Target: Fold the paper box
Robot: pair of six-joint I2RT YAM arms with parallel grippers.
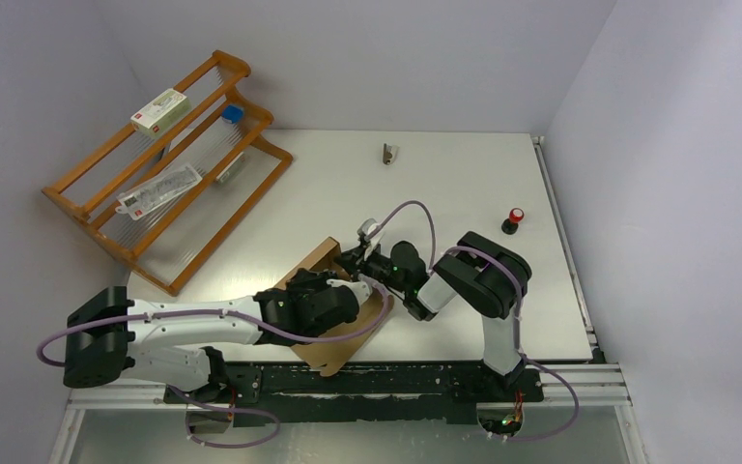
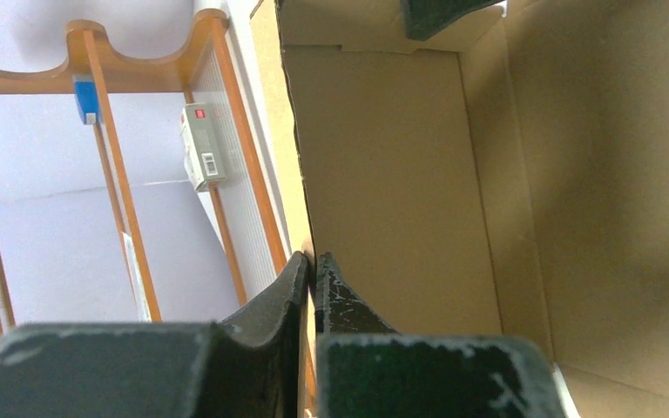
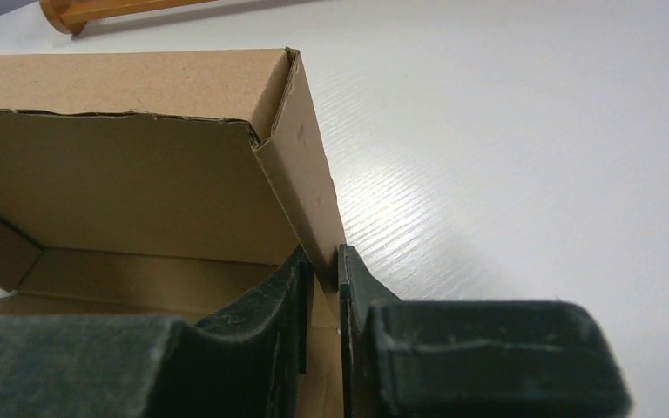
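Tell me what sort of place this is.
Probably a robot lab test cell: a left arm and a right arm bolted to a white table, working on a box. Plain white walls close it in, and a red button stands nearby.

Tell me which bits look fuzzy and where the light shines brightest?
Left wrist view: the left gripper up close looks soft and dark, the paper box sharper. Right wrist view: the right gripper is blurred too, and the table shows bright streaky glare. Top external view: even light, everything sharp.
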